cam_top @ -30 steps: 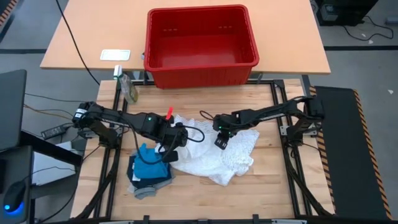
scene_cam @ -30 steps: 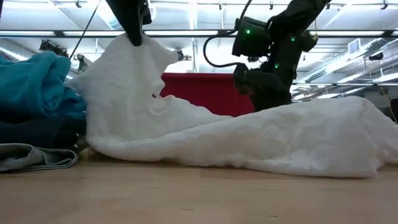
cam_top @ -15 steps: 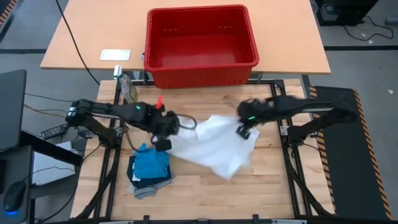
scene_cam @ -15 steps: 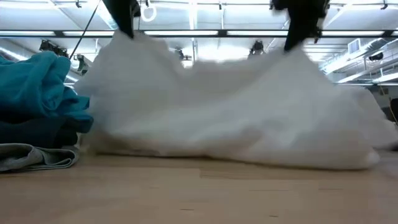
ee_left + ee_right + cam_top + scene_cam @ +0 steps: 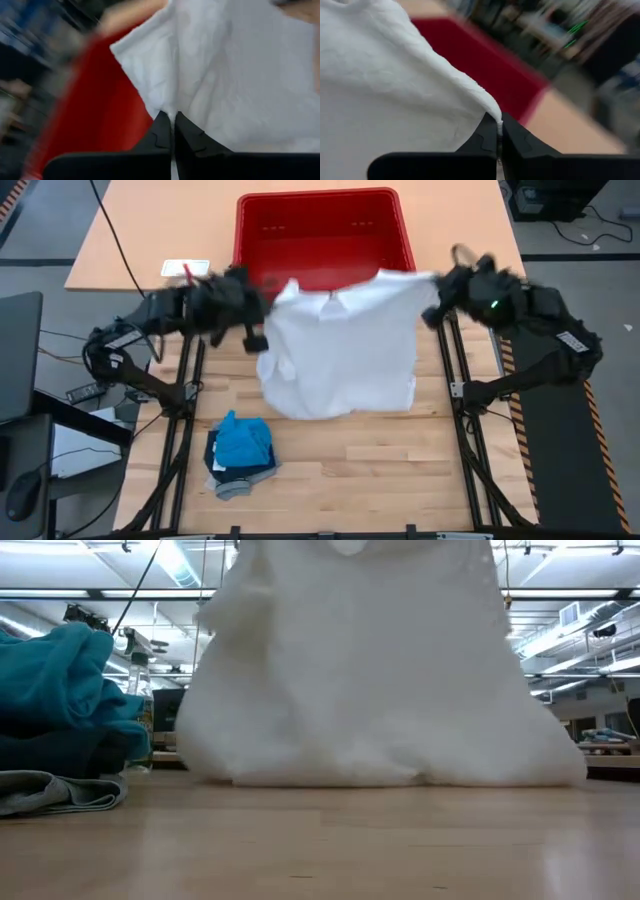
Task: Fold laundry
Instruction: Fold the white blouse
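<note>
A large white cloth (image 5: 345, 350) hangs spread between my two grippers in front of the red basket (image 5: 325, 235). In the low view the white cloth (image 5: 370, 670) forms a wide curtain whose lower edge (image 5: 380, 778) rests on the table. My left gripper (image 5: 265, 310) is shut at its upper left end and my right gripper (image 5: 435, 288) at its upper right end. Near the table's near-left corner lies a pile: a bright blue garment (image 5: 243, 442) on a navy one (image 5: 214, 458) and a grey one (image 5: 237, 482). My left gripper pinches the white cloth's upper left edge (image 5: 170, 107) between its two shut fingers (image 5: 161, 132). The cloth spreads away from the fingertips and hangs below them. My right gripper pinches the cloth's upper right corner (image 5: 496, 116) between its shut fingers (image 5: 516, 140), at a thin folded edge. The top edge between the two holds is nearly taut.
The red plastic basket stands on the far table, just behind the raised cloth. A spray bottle (image 5: 140, 705) stands behind the folded pile (image 5: 60, 690) at the left. Bare wood (image 5: 360, 470) lies near the table's near edge, right of the pile.
Both grippers have risen, moved toward the far edge and drawn apart, the left toward the left, the right toward the right. The white cloth has gone from a crumpled heap on the table to a spread sheet hanging between them, its lower edge still on the wood.
</note>
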